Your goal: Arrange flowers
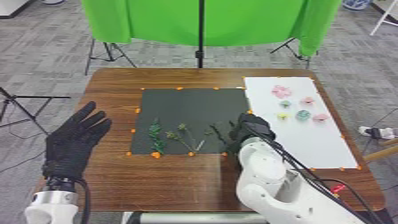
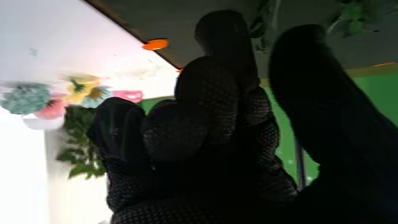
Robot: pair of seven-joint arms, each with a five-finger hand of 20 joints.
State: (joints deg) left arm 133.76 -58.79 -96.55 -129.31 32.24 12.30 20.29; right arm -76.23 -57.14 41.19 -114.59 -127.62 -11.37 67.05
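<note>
A brown wooden table (image 1: 111,182) holds a dark mat (image 1: 178,102) and, to its right, a white sheet (image 1: 311,145). On the sheet, 6 flower heads (image 1: 303,115) lie in a loose group between its far edge and its middle: 3 pink, 2 blue-green and 1 yellow. On the mat, a leafy green stem (image 1: 155,136) lies near the left edge, with thinner stems (image 1: 184,134) beside it, towards the near edge. A darker sprig (image 1: 218,134) is near the mat's right edge, just beside the robot's right hand (image 1: 250,126). That hand is partly closed, its thumb apart from its fingers. The left hand (image 1: 71,141) is open with straight fingers, by the table's left edge. Orange markers (image 1: 155,155) line the mat, and green cloth (image 1: 240,25) hangs beyond the table
</note>
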